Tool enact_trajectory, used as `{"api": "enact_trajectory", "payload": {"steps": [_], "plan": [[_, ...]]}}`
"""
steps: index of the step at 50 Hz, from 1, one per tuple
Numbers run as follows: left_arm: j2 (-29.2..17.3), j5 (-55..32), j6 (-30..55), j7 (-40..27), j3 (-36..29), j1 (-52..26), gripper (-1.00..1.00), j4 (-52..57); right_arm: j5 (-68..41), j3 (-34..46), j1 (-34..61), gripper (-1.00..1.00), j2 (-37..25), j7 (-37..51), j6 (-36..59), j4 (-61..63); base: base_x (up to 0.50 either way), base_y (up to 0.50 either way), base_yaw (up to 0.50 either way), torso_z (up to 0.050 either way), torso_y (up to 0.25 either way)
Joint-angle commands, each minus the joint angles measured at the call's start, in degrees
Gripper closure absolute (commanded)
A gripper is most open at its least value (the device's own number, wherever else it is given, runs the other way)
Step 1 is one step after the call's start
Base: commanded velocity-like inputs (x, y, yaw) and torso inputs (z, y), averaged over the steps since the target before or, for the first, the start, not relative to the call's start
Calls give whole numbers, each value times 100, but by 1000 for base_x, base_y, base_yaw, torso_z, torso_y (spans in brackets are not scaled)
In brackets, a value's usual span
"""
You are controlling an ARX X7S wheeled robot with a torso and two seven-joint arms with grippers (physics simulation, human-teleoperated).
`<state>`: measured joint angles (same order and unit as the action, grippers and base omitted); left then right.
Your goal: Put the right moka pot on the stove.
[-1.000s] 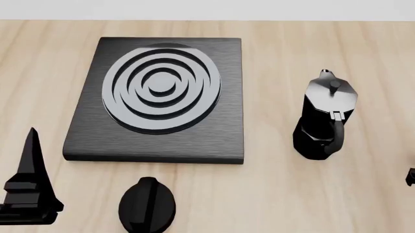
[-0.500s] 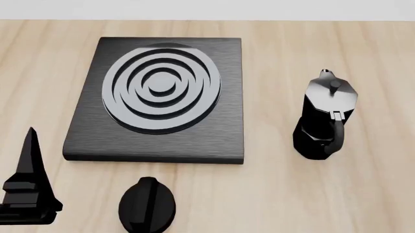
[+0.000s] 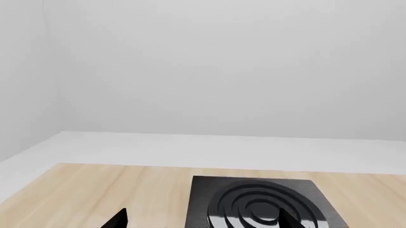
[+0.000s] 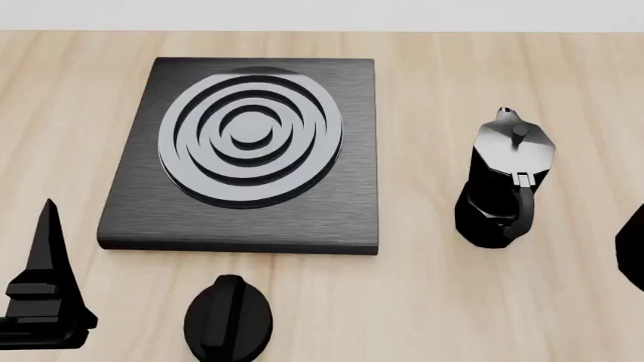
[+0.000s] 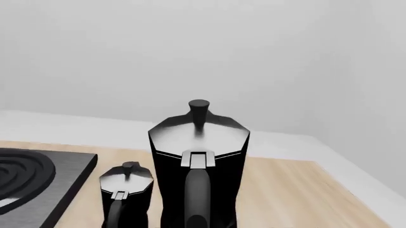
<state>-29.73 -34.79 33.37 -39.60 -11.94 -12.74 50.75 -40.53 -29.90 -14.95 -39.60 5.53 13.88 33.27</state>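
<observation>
Black twins invited a wrong grab: the right moka pot (image 5: 198, 161) was held above the surface in the right hand (image 4: 634, 247); the other pot (image 5: 127, 192) stood beside the stove (image 5: 32, 175). The left hand (image 3: 203, 222) gaped empty.

Right moka pot (image 5: 198, 166) base and second pot (image 5: 123, 199) base cut by frame edge, left gripper (image 4: 45, 294) cropped at head view's corner, knob (image 4: 228, 320) clipped at the bench's near edge, black shape (image 4: 633, 245) unidentifiable.

Head view steeply above stove (image 4: 246, 151), wrist views low, level, sharing it
</observation>
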Motion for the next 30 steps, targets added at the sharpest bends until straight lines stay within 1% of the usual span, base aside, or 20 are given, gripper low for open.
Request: {"api": "enact_trajectory", "payload": {"steps": [1, 11, 19, 30], "plan": [[-22, -36, 22, -31, -9, -12, -100, 11, 262, -94, -448, 100, 232, -247, -300, 400, 0, 0, 0, 0, 0], [-36, -51, -21, -31, -6, 2, -100, 12, 345, 85, -586, 100, 368, -299, -392, 670, 0, 0, 0, 0, 1], [-48, -60, -32, -39, -15, -3, -100, 15, 569, 409, -692, 100, 517, -449, -558, 786, 0, 0, 0, 0, 1], [-60, -45, -86, -40, -27, 18, -100, -1, 725, 708, -695, 100, 543, -493, -586, 1027, 0, 0, 0, 0, 0]]}}
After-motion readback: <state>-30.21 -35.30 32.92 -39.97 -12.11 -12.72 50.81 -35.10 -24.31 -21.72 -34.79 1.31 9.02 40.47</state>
